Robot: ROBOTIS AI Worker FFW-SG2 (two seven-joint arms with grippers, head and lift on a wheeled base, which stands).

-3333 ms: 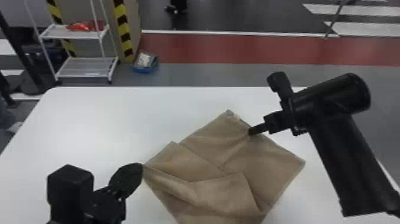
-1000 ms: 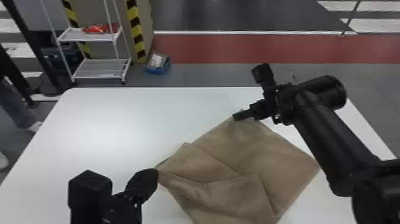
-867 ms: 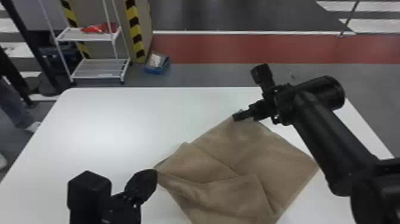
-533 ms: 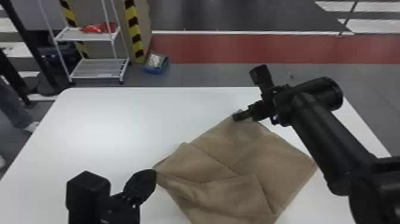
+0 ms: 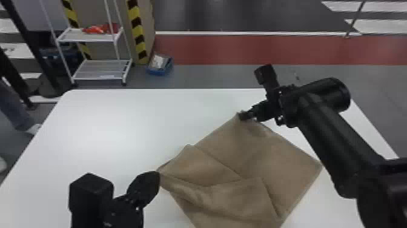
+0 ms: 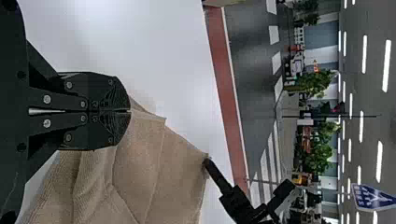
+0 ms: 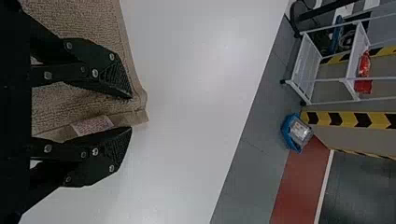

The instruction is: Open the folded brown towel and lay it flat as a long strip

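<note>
1. I have the brown towel on the white counter, reaching from the middle of the head view to its bottom edge and over toward the right. It is only partly open: a folded flap lies across its lower part, with creases running from its left corner.
2. My left gripper is in the lower left of the head view. Its fingers are together, clamped on the towel's left corner.
3. My right arm comes in from the right edge, bringing the right gripper to the towel's far corner, just above the middle of the frame. Its fingers are apart at that corner, and a pale label shows between them. I can't tell whether they touch the cloth.
4. In the upper left, beyond the counter, I see a white shelf rack and a blue bin on the floor.
</note>
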